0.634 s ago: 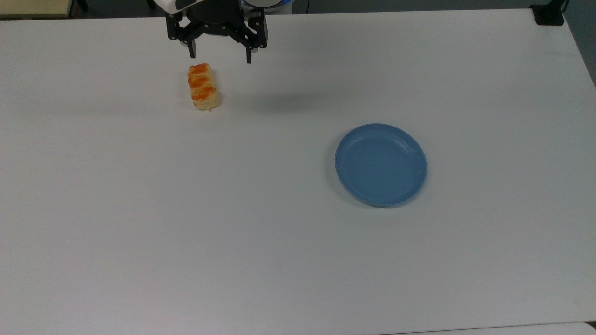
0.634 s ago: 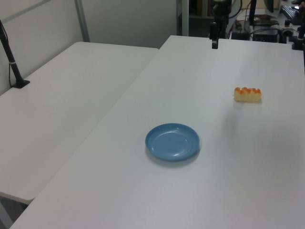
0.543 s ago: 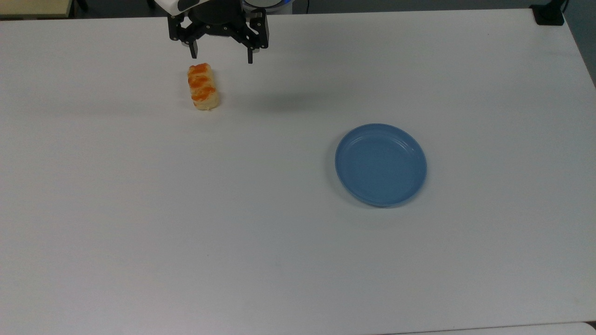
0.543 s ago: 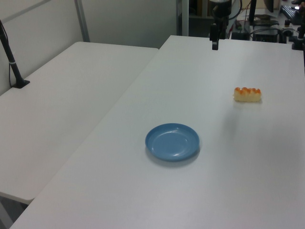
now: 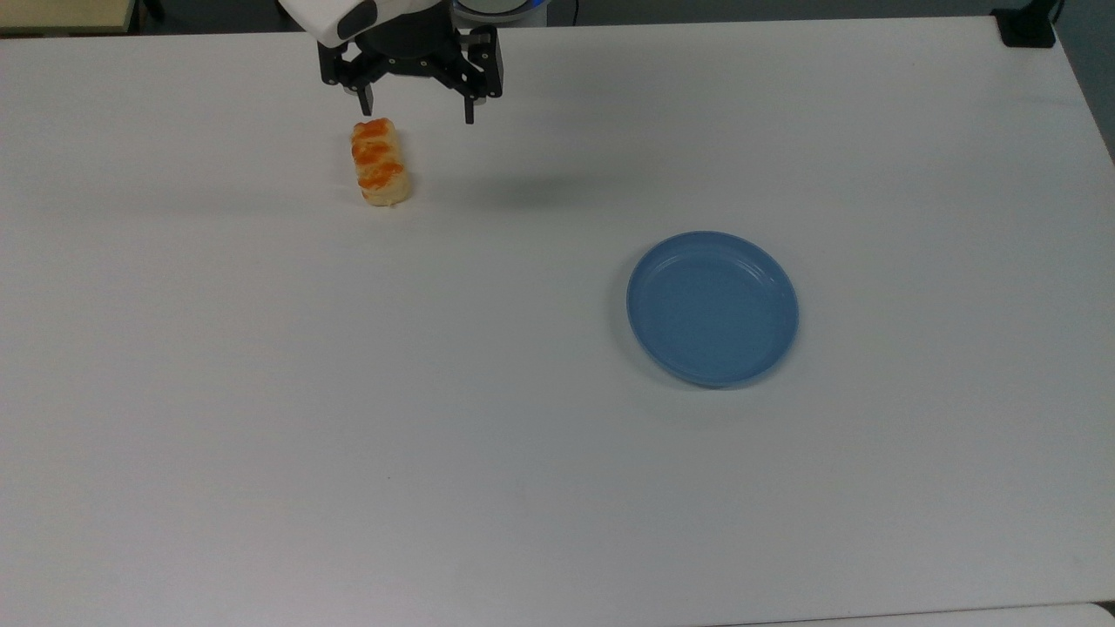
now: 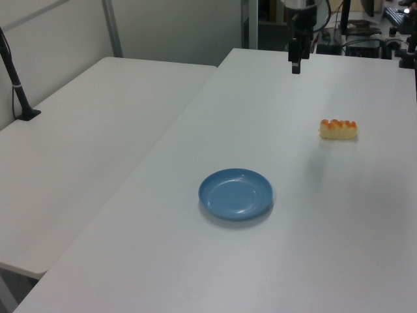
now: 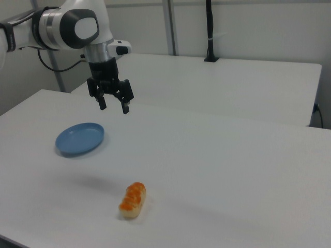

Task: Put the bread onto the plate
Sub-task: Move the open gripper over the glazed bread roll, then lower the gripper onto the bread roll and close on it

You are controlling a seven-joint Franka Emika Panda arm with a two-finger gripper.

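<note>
Over the last half second the gripper (image 5: 419, 114) has crept a little toward the bread (image 5: 379, 162) in the top view, its fingertips sliding slightly down the picture and the arm's white casing coming further into the top edge; in the left view it has likewise dropped a touch lower against the background. Its fingers are spread wide and hold nothing. The bread has not moved: it lies on the white worktop (image 5: 261, 418), lengthwise down the top view, with one fingertip showing just above its near end, though the right view makes plain that the gripper (image 7: 114, 107) hangs high in the air, well apart from the bread (image 7: 133, 199). The blue plate (image 5: 712, 307) sits bare, well apart from the bread, toward the top view's lower right. So the task is at its very start, in the approach: the gripper looks to be lining up over the roll, and it likely must shift toward the top view's left and descend before any grasp.
</note>
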